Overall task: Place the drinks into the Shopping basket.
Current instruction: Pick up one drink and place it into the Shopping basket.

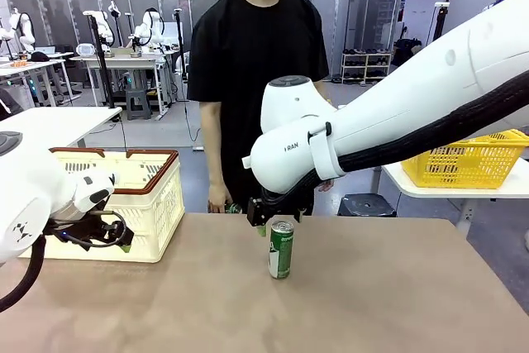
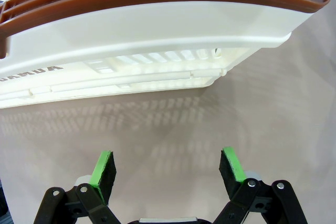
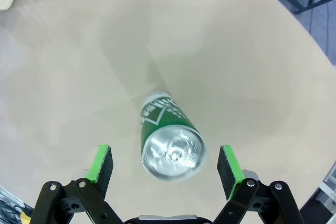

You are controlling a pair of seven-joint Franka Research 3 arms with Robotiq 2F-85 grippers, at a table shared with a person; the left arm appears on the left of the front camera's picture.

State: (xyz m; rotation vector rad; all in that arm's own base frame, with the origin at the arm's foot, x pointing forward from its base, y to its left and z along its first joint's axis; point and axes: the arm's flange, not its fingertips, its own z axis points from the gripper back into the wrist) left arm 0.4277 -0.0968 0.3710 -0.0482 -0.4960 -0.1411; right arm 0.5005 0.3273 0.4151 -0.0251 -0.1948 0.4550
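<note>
Lower left of the front view, the left gripper (image 1: 116, 238) is hanging low over the tan counter (image 1: 372, 303), spread wide and empty, just beside the cream-white plastic lattice Shopping basket with the reddish-brown rim (image 1: 153, 204). At centre, the slim green metal drink can with a silver top (image 1: 281, 250) is standing upright on the counter, outside the basket. The right gripper (image 1: 263, 217) is hovering just above it, jaws wide apart, pads clear of the can. Beyond, a person in a black T-shirt (image 1: 256, 47) is standing.

Table (image 1: 397, 303) bears basket (image 1: 157, 204), green can (image 1: 281, 250) (upright).
</note>
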